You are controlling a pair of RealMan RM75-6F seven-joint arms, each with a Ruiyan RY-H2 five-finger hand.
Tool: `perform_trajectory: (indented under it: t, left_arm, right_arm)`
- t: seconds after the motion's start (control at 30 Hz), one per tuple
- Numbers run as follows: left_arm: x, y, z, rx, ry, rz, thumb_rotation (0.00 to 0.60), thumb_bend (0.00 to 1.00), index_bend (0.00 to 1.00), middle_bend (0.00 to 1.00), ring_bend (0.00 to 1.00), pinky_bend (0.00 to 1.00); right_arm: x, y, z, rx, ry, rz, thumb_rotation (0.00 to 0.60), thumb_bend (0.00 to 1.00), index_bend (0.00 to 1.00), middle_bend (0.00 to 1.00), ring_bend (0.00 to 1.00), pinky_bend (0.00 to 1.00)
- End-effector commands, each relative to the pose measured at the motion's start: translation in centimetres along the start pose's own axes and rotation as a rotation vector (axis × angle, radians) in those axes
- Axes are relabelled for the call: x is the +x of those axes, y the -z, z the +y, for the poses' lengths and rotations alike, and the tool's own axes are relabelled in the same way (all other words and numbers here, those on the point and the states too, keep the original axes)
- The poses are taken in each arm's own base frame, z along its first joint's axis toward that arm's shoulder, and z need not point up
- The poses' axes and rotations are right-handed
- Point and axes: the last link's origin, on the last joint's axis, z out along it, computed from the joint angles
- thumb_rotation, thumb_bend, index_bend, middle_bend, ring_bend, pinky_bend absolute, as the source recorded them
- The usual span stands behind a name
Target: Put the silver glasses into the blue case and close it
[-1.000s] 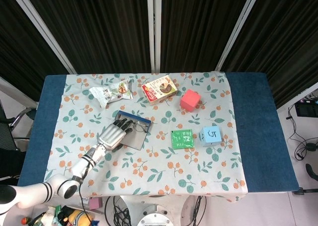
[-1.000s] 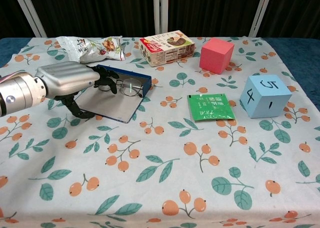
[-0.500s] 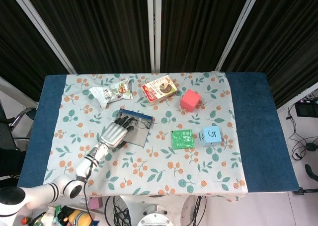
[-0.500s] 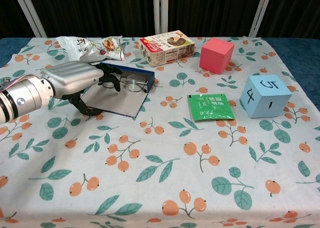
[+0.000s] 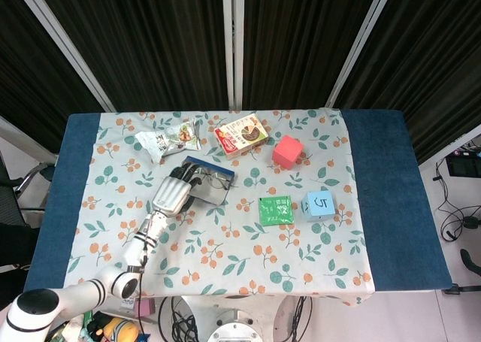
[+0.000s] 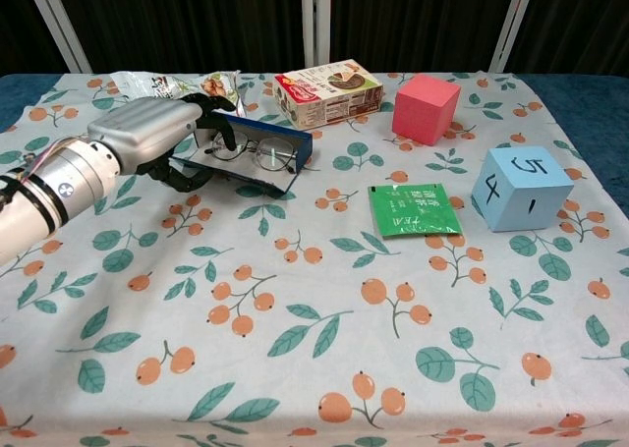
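The blue case [image 6: 291, 142] [image 5: 213, 168] lies left of centre on the flowered cloth, with its grey lid flap [image 6: 251, 168] tilted up off the table. The silver glasses [image 6: 257, 155] [image 5: 215, 180] lie inside it, lenses showing between flap and blue wall. My left hand [image 6: 147, 133] [image 5: 171, 194] grips the flap's near-left edge, fingers curled over the top and thumb beneath. The right hand appears in neither view.
A snack bag [image 6: 172, 85] lies just behind the hand. A biscuit box [image 6: 327, 91] and a red cube [image 6: 425, 107] stand at the back. A green sachet [image 6: 413, 209] and a light blue cube [image 6: 521, 188] are to the right.
The flap, flat on the cloth a second ago, has been raised and folded toward the blue wall. My left hand has moved up and away with it.
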Motion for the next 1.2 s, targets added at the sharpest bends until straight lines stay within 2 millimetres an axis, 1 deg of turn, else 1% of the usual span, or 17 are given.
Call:
perform_trajectory:
  t: [0.03, 0.13, 0.27, 0.33, 0.4, 0.5, 0.53, 0.67, 0.87, 1.0, 1.07, 1.1, 1.17, 1.2]
  left_arm:
    - [-0.2, -0.5, 0.4, -0.005, 0.005, -0.006, 0.600, 0.43, 0.35, 0.07, 0.05, 0.18]
    - [-0.4, -0.9, 0.7, -0.014, -0.005, -0.009, 0.600, 0.43, 0.38, 0.07, 0.05, 0.18]
    - [-0.5, -1.0, 0.8, -0.015, -0.005, 0.000, 0.600, 0.43, 0.49, 0.07, 0.05, 0.18]
    - [-0.6, -0.9, 0.6, -0.014, -0.012, -0.001, 0.600, 0.43, 0.57, 0.07, 0.05, 0.18]
    - [-0.7, -0.6, 0.3, -0.011, -0.012, 0.000, 0.600, 0.43, 0.61, 0.07, 0.05, 0.18]
    - [-0.6, 0.2, -0.2, -0.009, -0.008, 0.012, 0.600, 0.43, 0.65, 0.08, 0.05, 0.18]
    - [-0.5, 0.6, -0.4, -0.008, -0.006, 0.020, 0.600, 0.43, 0.66, 0.08, 0.05, 0.18]
    - [0.1, 3.1, -1.4, -0.003, -0.003, 0.053, 0.600, 0.43, 0.69, 0.09, 0.05, 0.18]
    - [1.0, 9.2, -3.6, 0.001, -0.030, 0.045, 0.600, 0.43, 0.71, 0.09, 0.05, 0.18]
    - [1.7, 11.7, -4.8, 0.008, -0.065, 0.023, 0.600, 0.43, 0.72, 0.09, 0.05, 0.18]
    - [2.3, 12.1, -4.9, -0.003, -0.074, 0.005, 0.600, 0.43, 0.72, 0.09, 0.05, 0.18]
    - [2.5, 11.9, -4.8, -0.015, -0.083, -0.010, 0.600, 0.43, 0.72, 0.09, 0.05, 0.18]
    - [2.9, 11.3, -4.7, -0.029, -0.104, -0.030, 0.600, 0.43, 0.71, 0.09, 0.05, 0.18]
    - [3.1, 10.6, -4.4, -0.038, -0.112, -0.040, 0.600, 0.43, 0.71, 0.09, 0.05, 0.18]
  right_arm:
    - [0.1, 0.0, 0.0, -0.002, 0.001, 0.001, 0.600, 0.20, 0.00, 0.00, 0.00, 0.00]
    - [0.1, 0.1, 0.1, -0.008, 0.001, 0.004, 0.600, 0.20, 0.00, 0.00, 0.00, 0.00]
    - [0.2, 0.1, 0.3, -0.017, 0.000, 0.005, 0.600, 0.20, 0.00, 0.00, 0.00, 0.00]
    - [0.1, 0.1, 0.4, -0.018, -0.002, 0.002, 0.600, 0.20, 0.00, 0.00, 0.00, 0.00]
    - [0.0, 0.1, 0.4, -0.017, -0.003, -0.001, 0.600, 0.20, 0.00, 0.00, 0.00, 0.00]
    - [0.0, 0.1, 0.3, -0.014, -0.005, -0.002, 0.600, 0.20, 0.00, 0.00, 0.00, 0.00]
    - [0.0, 0.1, 0.3, -0.013, -0.006, -0.001, 0.600, 0.20, 0.00, 0.00, 0.00, 0.00]
    - [0.0, 0.1, 0.3, -0.011, -0.006, -0.001, 0.600, 0.20, 0.00, 0.00, 0.00, 0.00]
    - [-0.3, 0.0, 0.0, 0.002, -0.005, -0.013, 0.600, 0.20, 0.00, 0.00, 0.00, 0.00]
    - [-0.4, 0.0, -0.1, 0.010, 0.000, -0.016, 0.600, 0.20, 0.00, 0.00, 0.00, 0.00]
    - [-0.5, 0.0, -0.2, 0.014, 0.001, -0.018, 0.600, 0.20, 0.00, 0.00, 0.00, 0.00]
    - [-0.6, 0.0, -0.3, 0.015, 0.003, -0.021, 0.600, 0.20, 0.00, 0.00, 0.00, 0.00]
    - [-0.7, -0.1, -0.4, 0.019, 0.005, -0.027, 0.600, 0.20, 0.00, 0.00, 0.00, 0.00]
    - [-0.7, -0.1, -0.5, 0.022, 0.004, -0.028, 0.600, 0.20, 0.00, 0.00, 0.00, 0.00]
